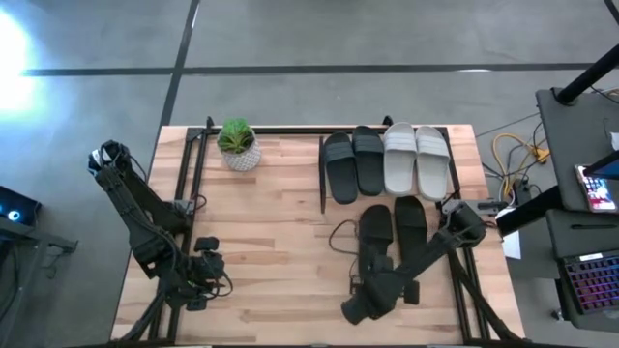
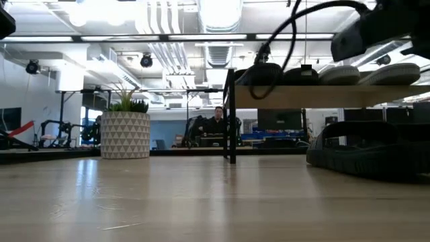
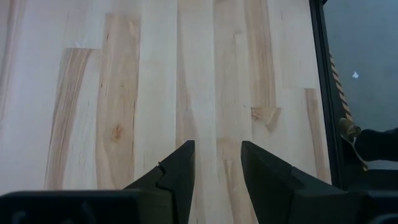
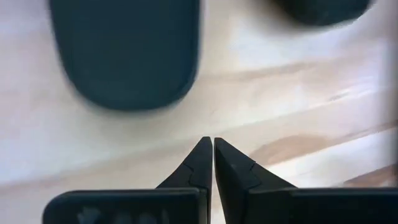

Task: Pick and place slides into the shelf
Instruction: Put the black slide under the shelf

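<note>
four slides already sit on the shelf [image 1: 334,143] at the far right of the worktop [image 1: 271,242]: a black pair [image 1: 352,164] and, right of it, a light grey pair [image 1: 417,159]. the second black pair [image 1: 392,227] lies on the worktop just near of the shelf, so two are left. the right claw [image 4: 212,149] is pressed together, empty, hovering low just near of those slides' ends, apart from them. the left claw [image 3: 216,163] waits part spread, holding nothing, over bare wood at the near left.

No readable text, label, brand or number anywhere.
</note>
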`<state>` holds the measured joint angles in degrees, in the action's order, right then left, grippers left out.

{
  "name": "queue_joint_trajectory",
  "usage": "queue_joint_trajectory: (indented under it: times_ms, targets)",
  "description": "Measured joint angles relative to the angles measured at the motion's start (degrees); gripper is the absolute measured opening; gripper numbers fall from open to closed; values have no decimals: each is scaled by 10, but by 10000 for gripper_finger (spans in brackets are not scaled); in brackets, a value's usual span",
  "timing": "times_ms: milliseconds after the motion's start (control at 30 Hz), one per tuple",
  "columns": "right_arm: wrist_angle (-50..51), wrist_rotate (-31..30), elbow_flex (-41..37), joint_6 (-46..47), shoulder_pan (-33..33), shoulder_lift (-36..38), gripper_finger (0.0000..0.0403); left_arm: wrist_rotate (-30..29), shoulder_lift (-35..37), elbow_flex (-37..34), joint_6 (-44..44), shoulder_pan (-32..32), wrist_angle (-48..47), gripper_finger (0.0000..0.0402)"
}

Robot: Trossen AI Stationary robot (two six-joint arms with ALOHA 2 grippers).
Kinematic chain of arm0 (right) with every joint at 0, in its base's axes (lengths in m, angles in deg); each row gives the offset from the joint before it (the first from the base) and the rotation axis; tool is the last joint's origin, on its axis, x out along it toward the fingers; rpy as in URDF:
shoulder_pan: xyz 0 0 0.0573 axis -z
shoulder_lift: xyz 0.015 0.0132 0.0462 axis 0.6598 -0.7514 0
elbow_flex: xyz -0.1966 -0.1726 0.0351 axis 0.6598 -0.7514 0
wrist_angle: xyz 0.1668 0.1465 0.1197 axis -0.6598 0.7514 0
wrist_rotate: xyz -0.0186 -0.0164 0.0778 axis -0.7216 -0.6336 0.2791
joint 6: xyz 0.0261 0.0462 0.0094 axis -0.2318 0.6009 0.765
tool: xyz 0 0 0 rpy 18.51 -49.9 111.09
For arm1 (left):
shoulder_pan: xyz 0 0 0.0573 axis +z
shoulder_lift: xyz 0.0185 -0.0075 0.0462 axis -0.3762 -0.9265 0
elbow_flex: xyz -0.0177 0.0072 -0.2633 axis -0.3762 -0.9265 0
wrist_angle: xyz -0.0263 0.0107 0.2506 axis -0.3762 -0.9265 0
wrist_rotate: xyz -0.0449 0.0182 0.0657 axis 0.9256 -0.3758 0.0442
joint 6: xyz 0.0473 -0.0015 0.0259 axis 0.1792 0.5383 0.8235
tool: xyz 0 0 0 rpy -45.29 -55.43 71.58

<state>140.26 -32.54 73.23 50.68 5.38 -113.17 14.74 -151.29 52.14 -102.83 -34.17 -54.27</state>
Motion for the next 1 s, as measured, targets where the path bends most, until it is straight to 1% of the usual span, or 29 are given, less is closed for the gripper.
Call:
queue_joint_trajectory:
  times_ms: [67, 200, 367, 467, 667, 767, 867, 1000]
  targets:
    - [-36, 1, 0, 0, -8, -5, 9, 0, 0, 0, 0, 0, 0, 115]
    - [-77, 6, 8, 0, -14, -44, 9, -2, 0, 0, 0, 0, 1, 115]
    - [-81, -4, 25, -5, -7, -74, 9, -2, 0, 0, 0, 0, 3, 115]
    - [-82, -15, 21, -7, 2, -78, 9, -2, 0, 0, 0, 0, 3, 115]
    - [-52, -41, 7, -25, 25, -78, 9, -2, 0, 0, 0, 0, 3, 115]
    - [-3, -53, 4, -41, 39, -79, 9, -2, 0, 0, -1, 0, 4, 115]
    - [46, -62, 3, -39, 51, -79, 9, -2, 0, 0, -2, 0, 4, 115]
    - [36, -85, 0, -48, 60, -70, 9, -2, 0, 0, -2, 0, 4, 115]
